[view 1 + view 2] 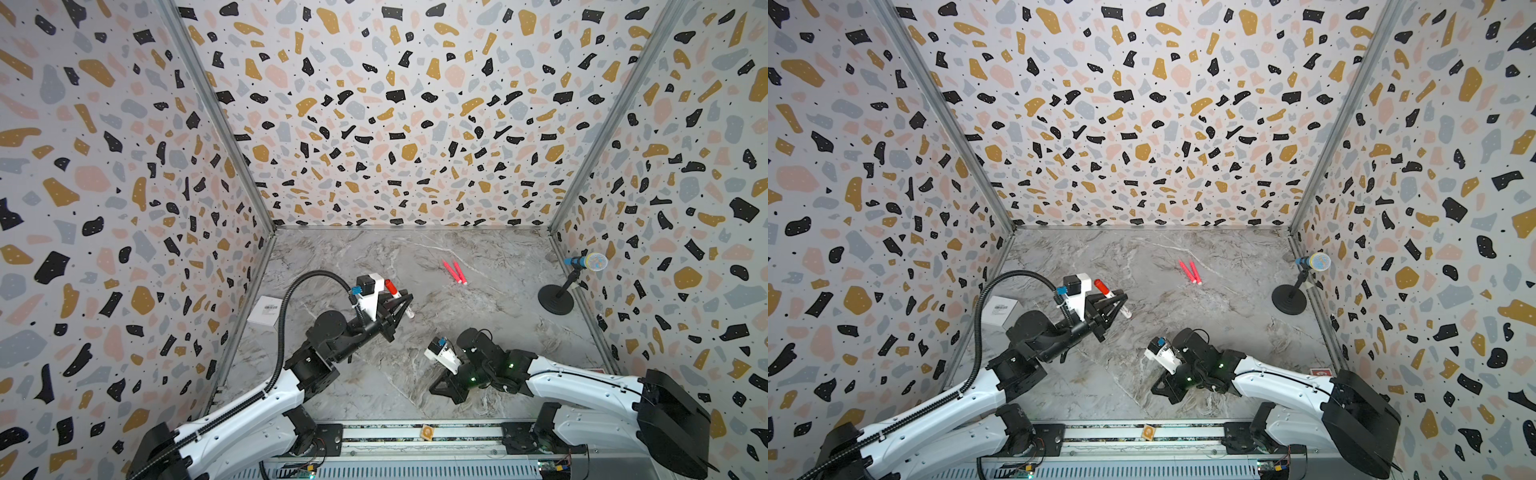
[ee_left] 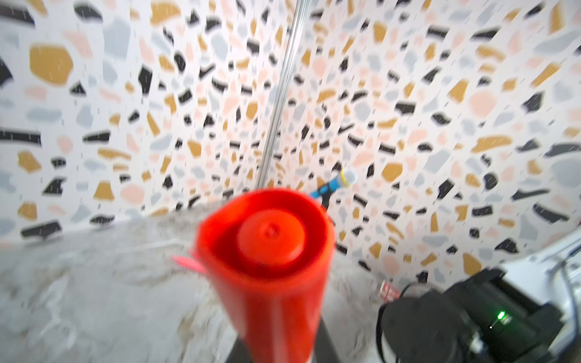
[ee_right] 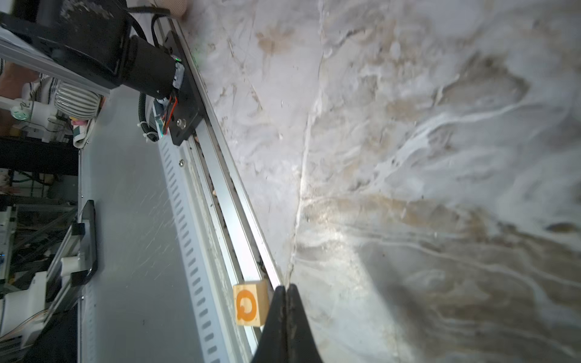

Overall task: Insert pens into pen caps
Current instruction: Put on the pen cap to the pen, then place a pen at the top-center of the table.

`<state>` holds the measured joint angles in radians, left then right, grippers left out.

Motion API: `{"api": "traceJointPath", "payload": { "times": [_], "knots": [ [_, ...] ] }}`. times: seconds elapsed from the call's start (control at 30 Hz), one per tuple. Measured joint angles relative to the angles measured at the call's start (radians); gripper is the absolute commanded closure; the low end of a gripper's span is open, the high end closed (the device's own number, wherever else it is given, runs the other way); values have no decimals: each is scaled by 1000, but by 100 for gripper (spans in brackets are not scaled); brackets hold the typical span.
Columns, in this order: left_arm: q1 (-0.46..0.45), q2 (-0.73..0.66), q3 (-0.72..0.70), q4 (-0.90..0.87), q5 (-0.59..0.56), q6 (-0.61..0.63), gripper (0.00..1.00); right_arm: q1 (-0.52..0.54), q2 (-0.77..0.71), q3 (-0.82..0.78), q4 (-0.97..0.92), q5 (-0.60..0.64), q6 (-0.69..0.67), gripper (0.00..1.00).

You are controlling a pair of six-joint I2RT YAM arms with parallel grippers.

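- The left claw [image 1: 404, 300] is clamped on the white pen [image 1: 400, 300], well apart from the mic [image 1: 590, 262] and off to its left.
- The pen crosses the jaws at a slant. Its red end [image 1: 390, 286] sticks up past the fingers and its pale tip points down at the table [image 1: 478, 332].
- In the left wrist view that red end fills the middle, blurred, with the mic behind it.
- Two pink pens [image 1: 453, 272] lie side by side on the table between the held pen and the mic, touching neither claw.
- The right claw [image 3: 286, 287] is pressed together on nothing, low over the table. It is nearer the front than the mic, far from every pen, and just beside a wooden block [image 3: 251, 305].
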<state>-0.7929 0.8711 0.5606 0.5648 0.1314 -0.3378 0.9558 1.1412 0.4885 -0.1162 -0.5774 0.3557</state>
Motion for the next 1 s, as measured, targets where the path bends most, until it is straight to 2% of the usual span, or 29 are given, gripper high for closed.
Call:
{"api": "traceJointPath", "payload": {
  "times": [0.1,0.13,0.37,0.5,0.57,0.63,0.8,0.87,1.0],
  "knots": [
    [0,-2,3,38,-6,-2,100,-10,-64,6,-14,-18,7,63],
    [0,0,3,38,-7,-3,100,-19,-91,7,-16,-21,11,57],
    [0,34,3,33,2,-3,100,-183,-331,56,-75,-31,-11,49],
    [0,108,31,8,5,1,100,-304,-395,125,-129,1,-29,47],
    [0,206,113,-63,-13,15,100,-364,-395,163,-158,50,-29,46],
    [2,357,262,-155,-29,37,100,-424,-372,199,-183,95,-30,46],
    [27,806,649,-303,-4,27,100,-587,-283,272,-206,142,-16,46],
    [42,930,716,-337,27,-5,100,-638,-275,286,-211,140,-12,46],
    [73,1089,774,-397,68,-93,100,-714,-271,316,-208,120,-7,45]
  ]
}}
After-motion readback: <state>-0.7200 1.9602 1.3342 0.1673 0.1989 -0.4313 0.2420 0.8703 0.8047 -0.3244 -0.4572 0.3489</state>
